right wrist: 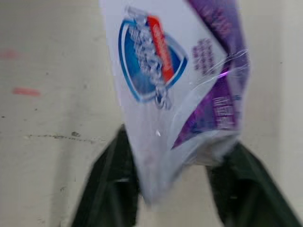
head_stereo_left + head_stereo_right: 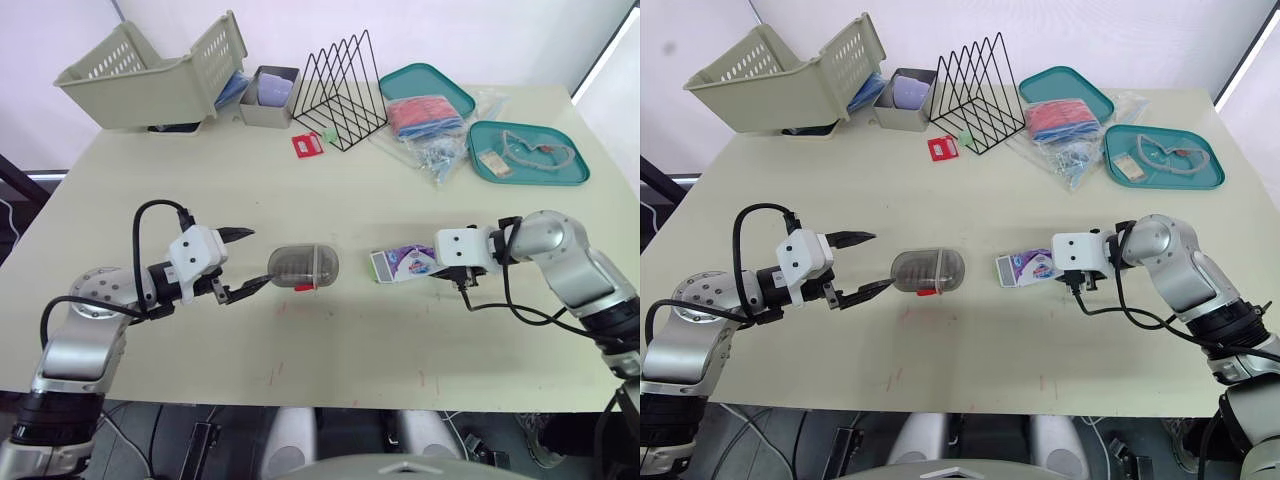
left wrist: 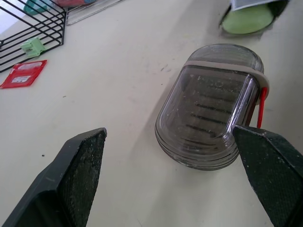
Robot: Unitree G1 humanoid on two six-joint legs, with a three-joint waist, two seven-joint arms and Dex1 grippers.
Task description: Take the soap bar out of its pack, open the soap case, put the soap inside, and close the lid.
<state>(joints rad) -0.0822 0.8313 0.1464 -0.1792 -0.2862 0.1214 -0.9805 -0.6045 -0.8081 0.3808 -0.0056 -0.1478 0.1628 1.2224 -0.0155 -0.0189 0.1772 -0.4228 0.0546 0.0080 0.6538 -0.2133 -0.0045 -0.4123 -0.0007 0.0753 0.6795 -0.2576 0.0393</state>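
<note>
The soap case (image 2: 303, 267) lies flat in the middle of the bench (image 2: 330, 190). The left gripper (image 2: 256, 258) is just to the left of the case. It is wide open and holds nothing. One finger is on each side of the case's near end, but I cannot tell if they touch it.

The soap pack (image 2: 405, 263) lies just to the right of the case. The right gripper (image 1: 177, 161) pinches the end of the pack that is far from the case.

The pack looks thin, shiny and crinkly. I think it is soft and slippery, so the pinch should be on the flat end, firm and steady. The soap bar (image 3: 246, 20) inside is probably hard and smooth, and it may slide out quickly. The case looks like hard, clear plastic. It is likely light, so it could skid on the bench if pushed. Its two long sides look best to hold.

The left wrist view shows green soap peeking out of the pack's open end, which faces the case. It also shows ridges inside the case and a red clip (image 3: 259, 106) on its side. The eye views show how both arms sit beside the case. The right wrist view shows the pack's end caught between the two fingers.
</note>
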